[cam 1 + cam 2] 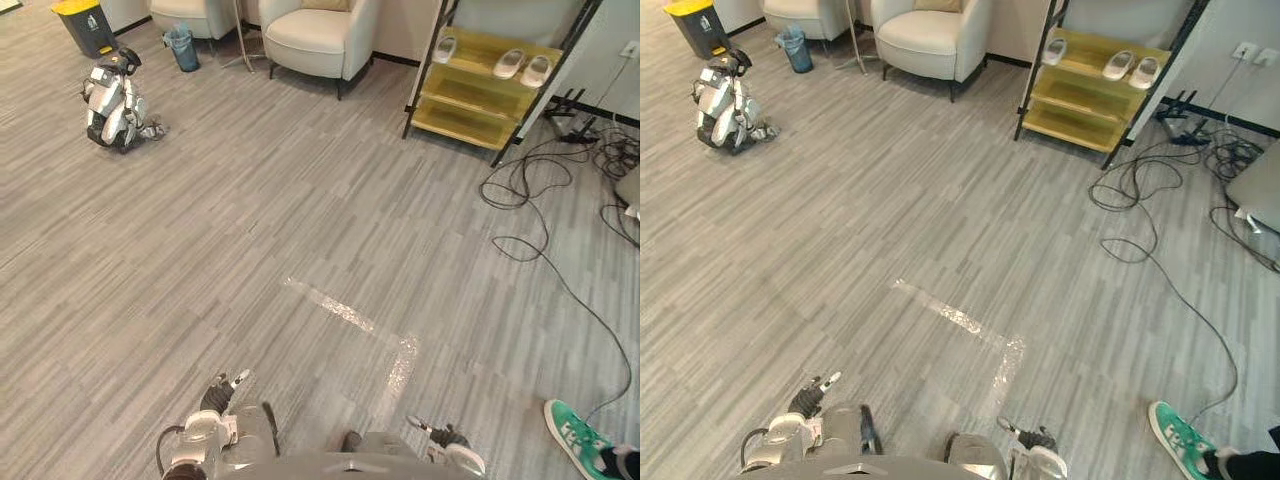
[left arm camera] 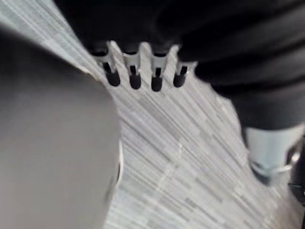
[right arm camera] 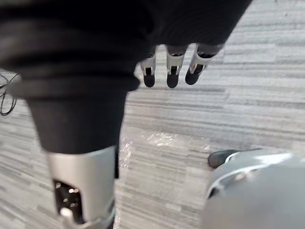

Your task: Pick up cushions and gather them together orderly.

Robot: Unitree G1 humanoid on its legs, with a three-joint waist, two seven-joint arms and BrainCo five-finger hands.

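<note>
Fingers slack, empty (left hand, right hand) | wide floor ahead | shelf far-right

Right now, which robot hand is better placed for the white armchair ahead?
Left, slightly: the left robot hand sits further forward than the right robot hand. Both hang open, empty; the armchair is far off.
</note>
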